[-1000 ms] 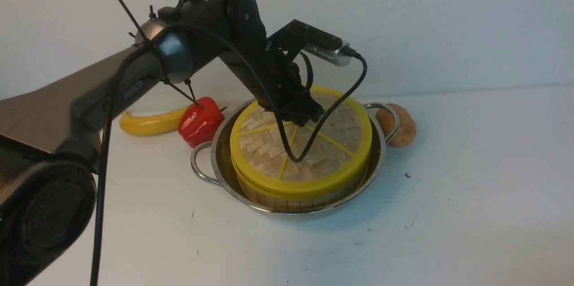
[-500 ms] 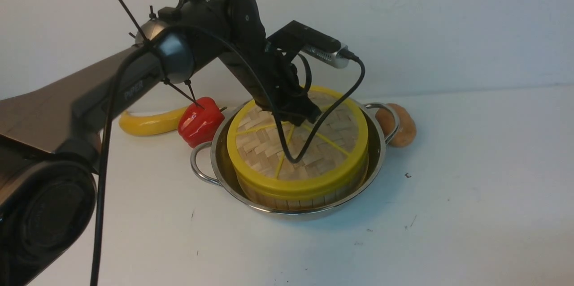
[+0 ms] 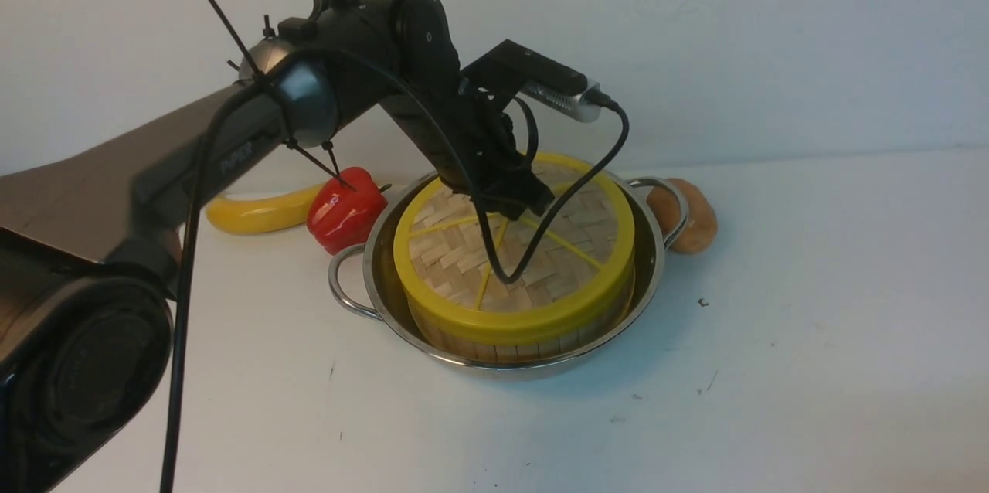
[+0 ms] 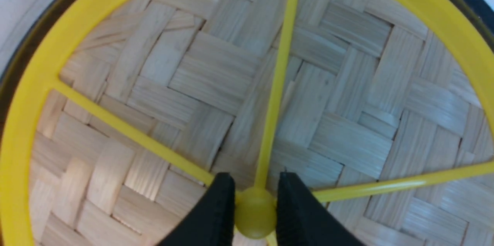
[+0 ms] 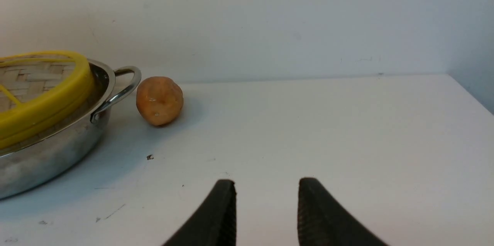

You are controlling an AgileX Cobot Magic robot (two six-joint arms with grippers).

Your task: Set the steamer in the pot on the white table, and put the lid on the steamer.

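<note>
1. Lid sits flat on the steamer, inside the pot on the table.
2. Left gripper fingers straddle the lid's knob; can't tell if gripping.
3. Right gripper fingers apart, holding nothing.

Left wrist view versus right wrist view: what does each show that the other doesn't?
Only the left wrist view: the left gripper, its fingers flanking the lid's centre knob.

Only the right wrist view: the right gripper open and empty over the white table, a brown potato, the pot and its handle.

Both: the lid.
</note>
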